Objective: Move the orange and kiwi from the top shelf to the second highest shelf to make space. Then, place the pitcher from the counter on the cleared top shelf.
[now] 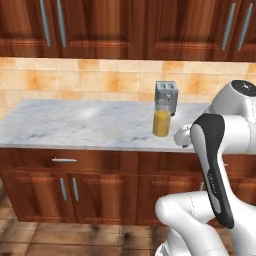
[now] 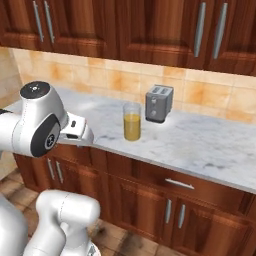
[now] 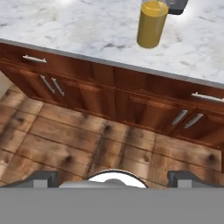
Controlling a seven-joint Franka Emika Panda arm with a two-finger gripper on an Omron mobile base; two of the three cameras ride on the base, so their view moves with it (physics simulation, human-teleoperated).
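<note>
The pitcher (image 3: 152, 24) is standing upright on the counter (image 3: 78, 30), just in front of the toaster (image 2: 159, 103). The gripper (image 3: 113, 177) is hanging wide open and empty, facing the pitcher from well short of the counter's edge.

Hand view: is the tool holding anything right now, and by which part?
Nothing is held. The tool is open, its tips wide apart over the wooden floor, with nothing between them. The pitcher stands untouched on the counter.
</note>
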